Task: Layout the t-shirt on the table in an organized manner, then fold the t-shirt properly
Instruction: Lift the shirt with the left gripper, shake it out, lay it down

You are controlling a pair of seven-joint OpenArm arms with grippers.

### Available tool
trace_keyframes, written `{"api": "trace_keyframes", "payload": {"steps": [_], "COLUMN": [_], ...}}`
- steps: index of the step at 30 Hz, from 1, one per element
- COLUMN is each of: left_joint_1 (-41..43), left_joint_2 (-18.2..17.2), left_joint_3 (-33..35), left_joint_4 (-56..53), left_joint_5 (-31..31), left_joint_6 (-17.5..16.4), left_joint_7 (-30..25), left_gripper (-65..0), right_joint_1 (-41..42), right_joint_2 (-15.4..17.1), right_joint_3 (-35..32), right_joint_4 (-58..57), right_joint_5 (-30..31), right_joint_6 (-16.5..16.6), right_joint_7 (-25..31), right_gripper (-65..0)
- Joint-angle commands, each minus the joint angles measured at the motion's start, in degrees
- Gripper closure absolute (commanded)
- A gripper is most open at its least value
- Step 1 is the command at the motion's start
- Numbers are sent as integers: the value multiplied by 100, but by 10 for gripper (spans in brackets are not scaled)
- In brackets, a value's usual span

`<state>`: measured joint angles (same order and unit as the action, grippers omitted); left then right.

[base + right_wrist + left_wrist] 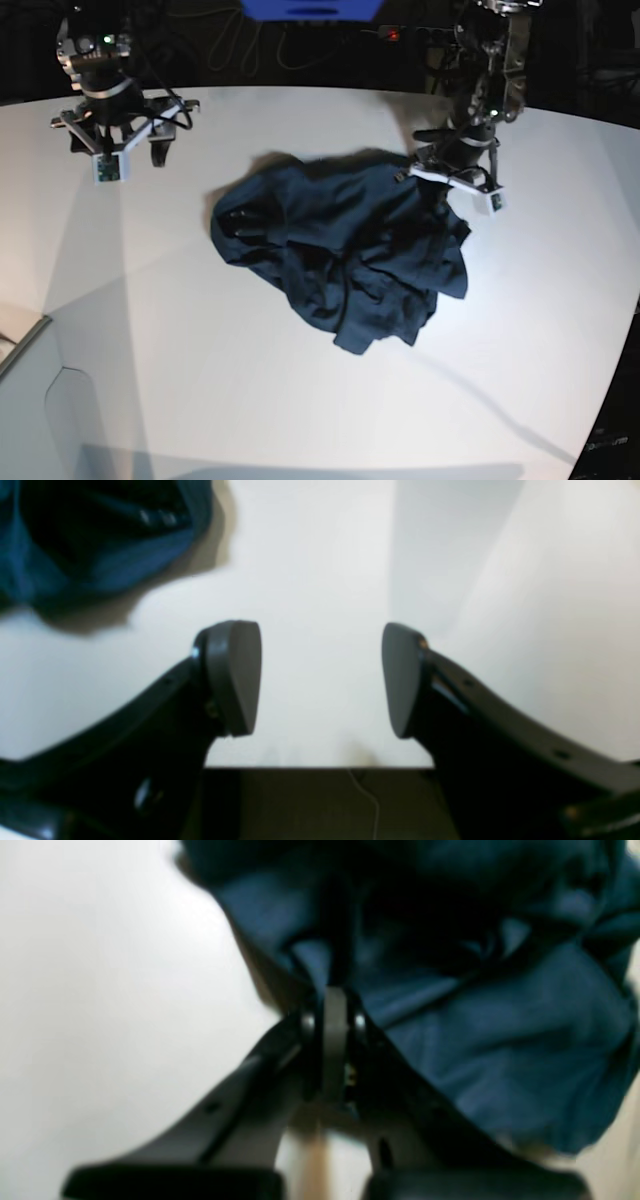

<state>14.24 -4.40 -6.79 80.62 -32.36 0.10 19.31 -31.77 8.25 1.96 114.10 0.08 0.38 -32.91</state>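
Pinching a fold of the t-shirt [500, 1040], the left gripper [334, 1012] has its jaws closed; right gripper [320, 680] gapes wide over the table [325, 580], the crumpled shirt well apart from it.

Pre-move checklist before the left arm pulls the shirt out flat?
1. Left gripper shut at the t-shirt edge: ok.
2. Cloth actually pinched between its fingers: ok.
3. Right gripper open and holding nothing: ok.
4. Right gripper clear of the shirt, over bare table: ok.
5. Shirt laid out flat: not ok, crumpled in a heap.
6. Free table around the heap for spreading: ok.
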Motion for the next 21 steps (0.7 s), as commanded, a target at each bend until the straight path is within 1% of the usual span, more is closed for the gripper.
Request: {"api": "trace_keyframes", "payload": {"steps": [1,5,8,11,13,18,21], "left_joint_1": [57,479,725,761,682,-66,-620], "left_joint_2": [-30,-30,-56,-65,-74,-47,-47], "left_joint_3": [-196,-636,-1031,-1409,-1559,-1524,-1225], "left_joint_4": [338,1340,2061,2747,3090,3424,3415], "left_joint_5": [-4,-65,-408,-681,-733,-760,-760], "left_joint_6": [-32,-32,-32,-14,-5,12,12], "left_joint_7": [-168,-195,-186,-160,-160,-151,-151], "left_gripper": [0,0,0,0,0,0,0], "right_joint_1": [-10,16,16,34,96,122,131], "right_joint_2": [32,32,32,32,32,32,32], "right_joint_3": [20,20,20,20,20,20,46], "right_joint_4": [102,102,102,102,102,102,102], "right_joint_5": [-21,-21,-21,-21,-21,-21,-21], "right_joint_6": [1,1,1,1,1,1,1], "right_joint_7": [139,139,139,139,139,139,139], "right_gripper": [-381,-381,-381,-381,-381,-381,-381]}}
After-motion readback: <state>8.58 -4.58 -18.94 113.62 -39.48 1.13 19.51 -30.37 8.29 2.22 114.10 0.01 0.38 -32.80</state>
